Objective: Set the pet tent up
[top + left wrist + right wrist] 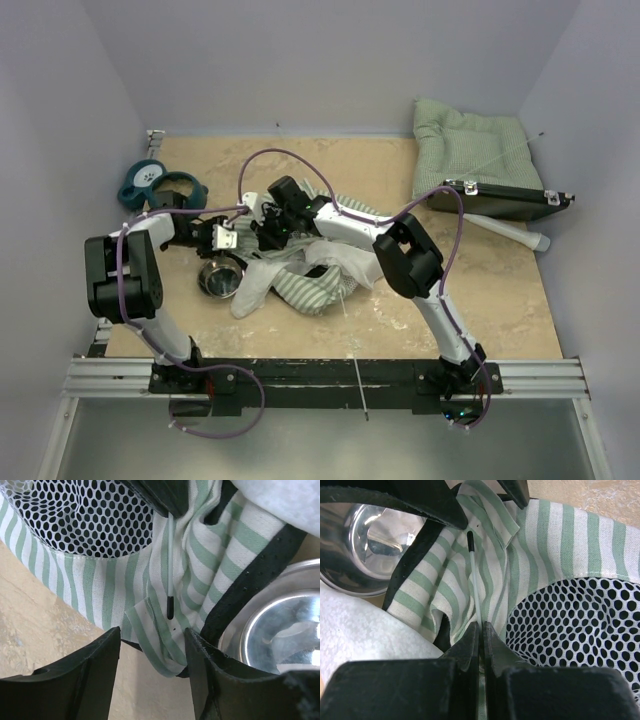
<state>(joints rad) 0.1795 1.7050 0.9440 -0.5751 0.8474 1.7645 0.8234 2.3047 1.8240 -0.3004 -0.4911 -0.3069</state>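
The pet tent (310, 275) lies crumpled on the bench (500, 300), its striped cloth against a steel bowl (218, 280), a green cushion (465, 150) and black case (500, 198) well apart at the far right, while the right tool (481, 630) reaches left, clamped on the tent's thin pole (474, 575), and the left tool (152, 645) faces it, jaws apart, empty.

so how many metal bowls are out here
1: the metal bowl sits against the left edge of the pet tent in the top view; the bunched fabric could hide others.
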